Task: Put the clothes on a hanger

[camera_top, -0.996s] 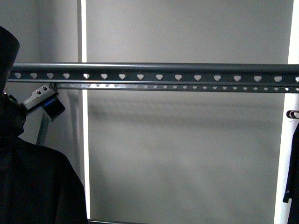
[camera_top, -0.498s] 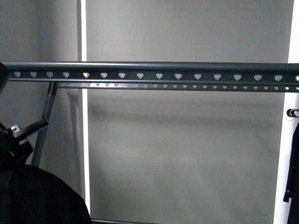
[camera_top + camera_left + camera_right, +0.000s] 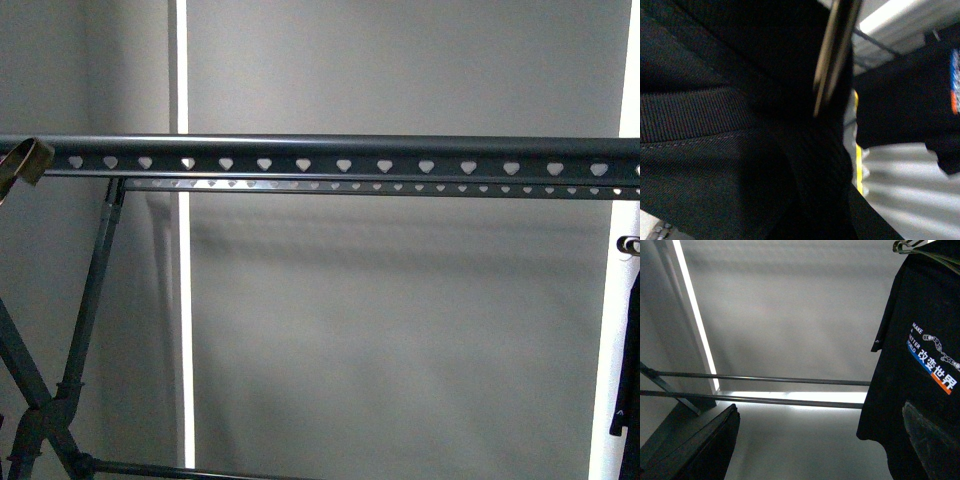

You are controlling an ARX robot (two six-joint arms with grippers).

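Black clothes (image 3: 715,150) with a ribbed collar fill the left wrist view, and my left gripper is shut on them, its fingers hidden in the fabric. A bronze metal hook (image 3: 834,55) rises out of the cloth. In the front view that hook (image 3: 28,160) shows in front of the far left end of the hanger (image 3: 340,160), a dark grey rail with heart-shaped holes. Neither arm shows in the front view. My right gripper (image 3: 820,440) is open with nothing between its fingers (image 3: 695,450), low in front of the rack's lower bars (image 3: 765,377).
Another black T-shirt (image 3: 925,365) with white lettering and a blue-and-orange print hangs at the rail's right end, its edge (image 3: 630,370) showing in the front view. The rack's crossed legs (image 3: 60,390) stand lower left. A grey wall with a bright vertical strip (image 3: 181,300) lies behind.
The black cloth and left arm at the lower left of the front view have dropped out of sight. A bronze hook now shows in front of the rail's far left end.
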